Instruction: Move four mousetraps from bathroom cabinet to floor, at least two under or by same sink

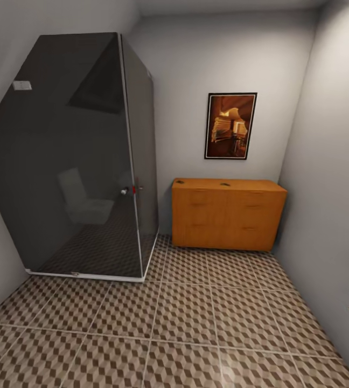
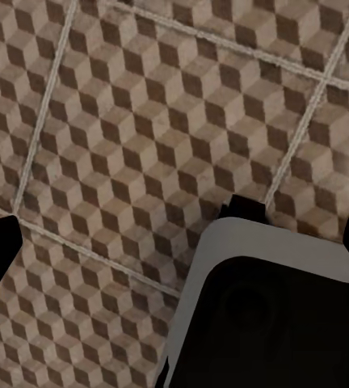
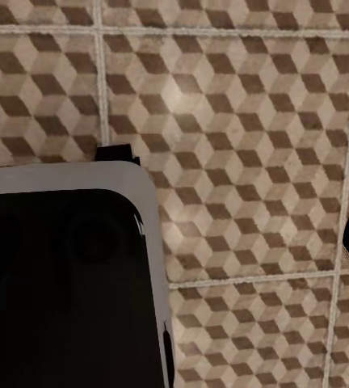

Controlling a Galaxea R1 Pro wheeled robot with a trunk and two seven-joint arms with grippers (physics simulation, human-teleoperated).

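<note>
You face the shut cabinet (image 1: 227, 214) far right; no traps lie on the bathroom floor (image 1: 196, 318); I cannot tell either claw's state

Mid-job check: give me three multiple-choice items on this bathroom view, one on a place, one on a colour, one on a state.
1. The cabinet stands:
A. against the far wall, under the picture
B. inside the shower
C. beside a bathtub

2. The cabinet is:
A. white
B. orange-brown
C. black

3. The cabinet's drawers are:
A. all pulled out
B. removed
C. all shut

Key: 1 A, it sits below the framed picture, right of the shower. 2 B, its wood is orange-brown. 3 C, every front lies flush.
</note>
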